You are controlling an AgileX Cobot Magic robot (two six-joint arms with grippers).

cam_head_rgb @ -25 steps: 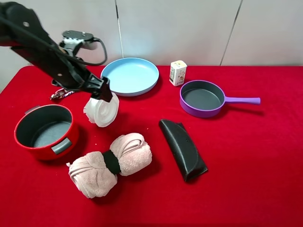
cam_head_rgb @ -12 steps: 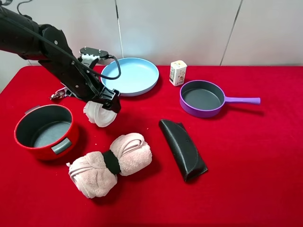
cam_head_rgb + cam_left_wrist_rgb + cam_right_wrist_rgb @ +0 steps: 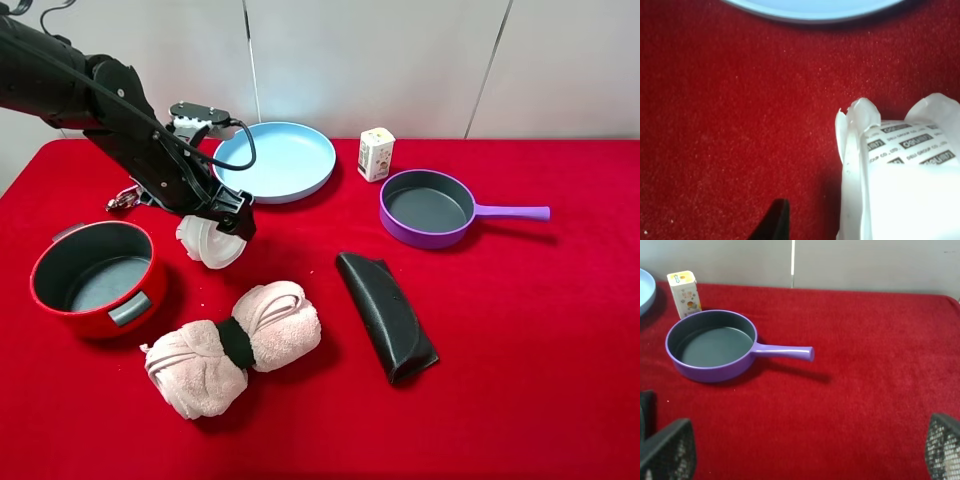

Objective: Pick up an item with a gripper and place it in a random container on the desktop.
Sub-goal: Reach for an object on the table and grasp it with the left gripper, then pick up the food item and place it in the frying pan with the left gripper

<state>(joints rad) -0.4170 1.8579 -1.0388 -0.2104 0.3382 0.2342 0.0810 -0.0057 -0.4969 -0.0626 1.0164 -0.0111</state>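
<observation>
My left gripper is open at the rim of the white translucent tub, which lies tilted on its side on the red cloth between the red pot and the blue plate. In the left wrist view the tub fills the lower right and one black fingertip shows beside it. The purple frying pan stands empty at the back right, its handle pointing right; it also shows in the right wrist view. My right gripper is open and empty, in front of the pan and apart from it, and is out of the exterior view.
A red pot stands at the left and a light blue plate at the back. A small printed carton stands behind the pan. A rolled pink towel and a black case lie in front.
My left arm has swung down and a little to the right, lowering the open gripper to the tub on the cloth. Over the last half second it has hardly moved.
</observation>
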